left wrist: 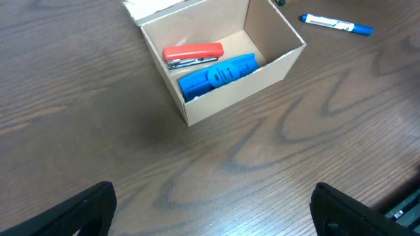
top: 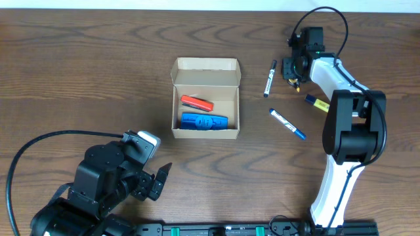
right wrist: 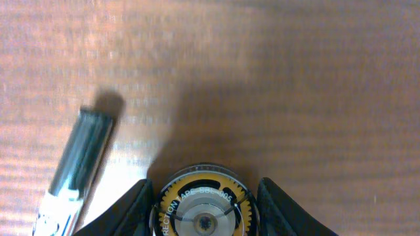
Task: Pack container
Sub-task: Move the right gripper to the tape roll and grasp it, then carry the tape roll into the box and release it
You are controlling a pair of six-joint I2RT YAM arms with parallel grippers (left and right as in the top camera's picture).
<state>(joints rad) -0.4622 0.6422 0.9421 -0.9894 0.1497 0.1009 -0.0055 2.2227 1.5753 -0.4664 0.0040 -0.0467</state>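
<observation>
Cardboard container (top: 205,134) sits open on the counter (top: 98,78), off to the left of your right end effector (top: 293,71), which looks clamped on a round tape roll (right wrist: 205,208). Mind the black marker (top: 270,78) lying between them, so carry high. Your left end effector (top: 158,181) gapes empty near the front wall.

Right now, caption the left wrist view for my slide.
Open container holding red stapler and blue item; blue-capped marker beyond; left gripper open.
</observation>
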